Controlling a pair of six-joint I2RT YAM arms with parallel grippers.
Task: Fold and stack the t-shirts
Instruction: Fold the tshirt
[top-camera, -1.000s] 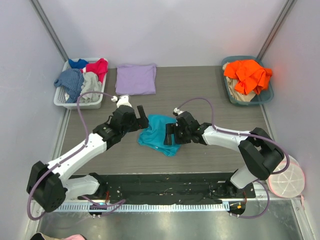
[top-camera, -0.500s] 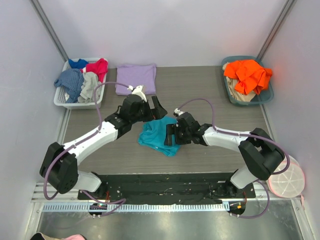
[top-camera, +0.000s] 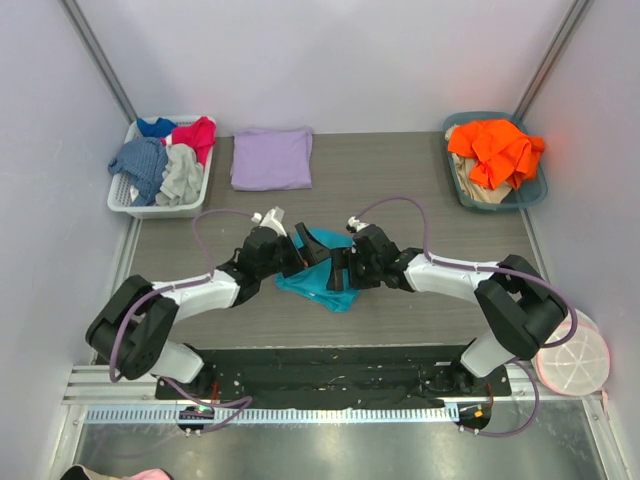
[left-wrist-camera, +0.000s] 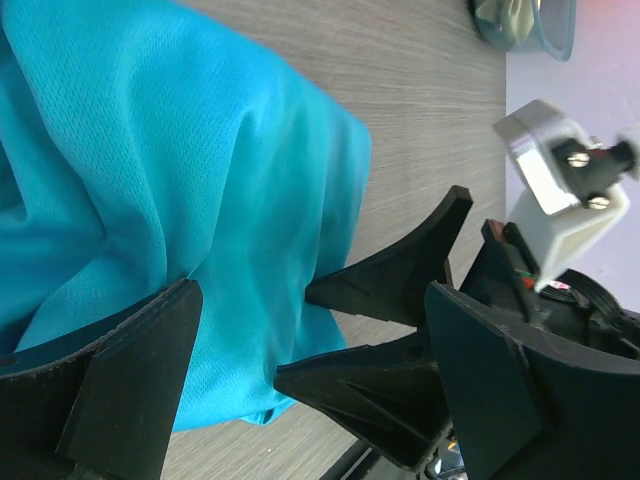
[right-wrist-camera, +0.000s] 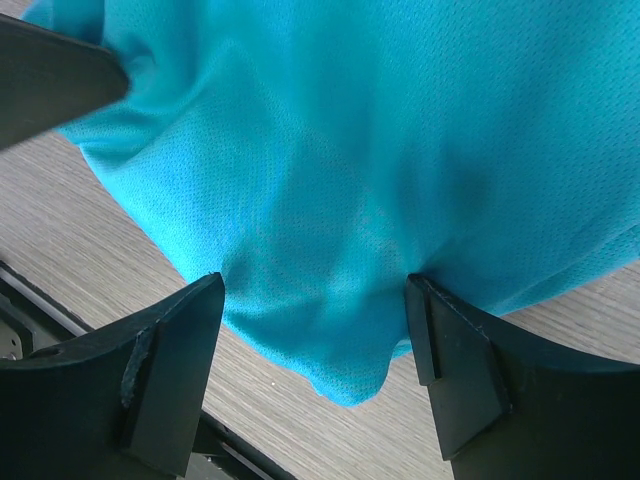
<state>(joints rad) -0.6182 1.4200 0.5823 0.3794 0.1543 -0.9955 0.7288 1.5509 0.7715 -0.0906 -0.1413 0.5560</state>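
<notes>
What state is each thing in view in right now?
teal t-shirt: crumpled, not folded
lavender t-shirt: folded flat
left gripper: open, at the teal t-shirt
right gripper: open, straddling its cloth
white basket: heaped with garments
teal bin: holds orange garment

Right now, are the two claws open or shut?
Left gripper: open at the shirt, holding nothing.
Right gripper: open around the shirt's edge, not clamped.

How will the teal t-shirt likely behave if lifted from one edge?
Probably floppy: the teal t-shirt lies in soft folds and bunches. Likely light, since its mesh weave looks thin. Pushed, it would probably crumple, not slide whole.
</notes>
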